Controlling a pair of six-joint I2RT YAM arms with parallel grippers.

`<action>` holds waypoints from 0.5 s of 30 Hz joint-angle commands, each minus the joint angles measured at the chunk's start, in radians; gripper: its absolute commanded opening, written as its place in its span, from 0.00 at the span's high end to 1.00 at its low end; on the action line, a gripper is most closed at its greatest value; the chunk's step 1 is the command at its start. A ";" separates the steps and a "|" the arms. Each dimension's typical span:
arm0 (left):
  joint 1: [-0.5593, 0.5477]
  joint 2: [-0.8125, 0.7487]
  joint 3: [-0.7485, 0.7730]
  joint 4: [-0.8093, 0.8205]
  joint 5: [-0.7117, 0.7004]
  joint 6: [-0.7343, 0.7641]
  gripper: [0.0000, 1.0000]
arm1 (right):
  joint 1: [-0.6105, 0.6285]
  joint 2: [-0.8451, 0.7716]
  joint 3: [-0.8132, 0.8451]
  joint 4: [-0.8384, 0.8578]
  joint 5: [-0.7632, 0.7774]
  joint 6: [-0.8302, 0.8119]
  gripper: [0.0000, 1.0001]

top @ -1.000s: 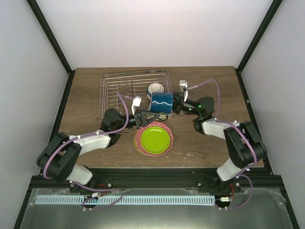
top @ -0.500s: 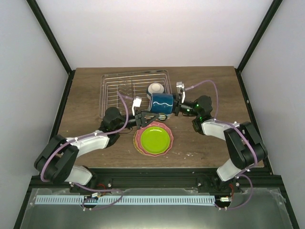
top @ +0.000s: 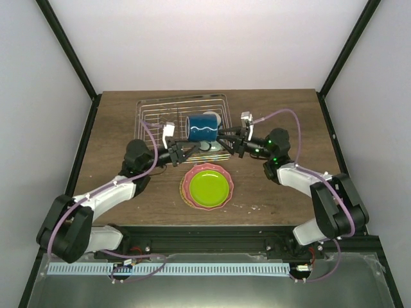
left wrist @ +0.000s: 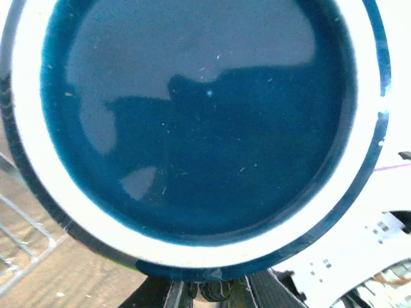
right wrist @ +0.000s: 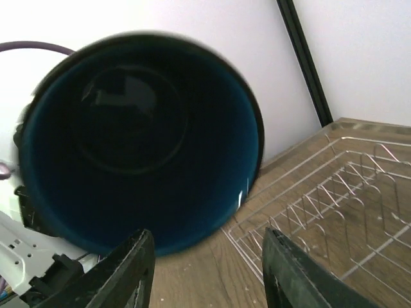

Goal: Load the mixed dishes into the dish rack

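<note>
The dark blue mug (top: pixel 203 125) lies on its side in the air over the front right part of the silver wire dish rack (top: pixel 149 123). My left gripper (top: pixel 185 153) is shut on it from the left; the mug's base (left wrist: pixel 199 115) fills the left wrist view above the fingers (left wrist: pixel 212 294). My right gripper (top: pixel 224 142) is open and empty, just right of the mug, facing its mouth (right wrist: pixel 135 147). The lime-green plate (top: pixel 207 185) lies on the pink scalloped plate (top: pixel 186 193) in front of the rack. The cream bowl (top: pixel 221 119) is mostly hidden behind the mug. The mint bowl is in the rack, partly hidden by the mug.
The rack's wires and prongs (right wrist: pixel 334 192) lie to the right in the right wrist view, on the brown wooden table (top: pixel 289 115). Black frame posts (top: pixel 337 64) stand at the table's back corners, with white walls around.
The mug has moved up and left over the rack with my left gripper, whose arm drew back left. My right gripper has come off the mug and stays just to its right, open.
</note>
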 commanded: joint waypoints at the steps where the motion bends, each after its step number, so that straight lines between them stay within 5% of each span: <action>1: 0.046 -0.095 0.008 -0.050 -0.057 0.098 1.00 | -0.030 -0.046 -0.010 -0.100 0.036 -0.071 0.51; 7: 0.052 -0.198 0.074 -0.463 -0.201 0.319 1.00 | -0.074 -0.097 -0.019 -0.245 0.100 -0.149 0.41; 15: 0.052 -0.066 0.308 -0.927 -0.527 0.536 1.00 | -0.077 -0.141 0.064 -0.584 0.348 -0.257 0.05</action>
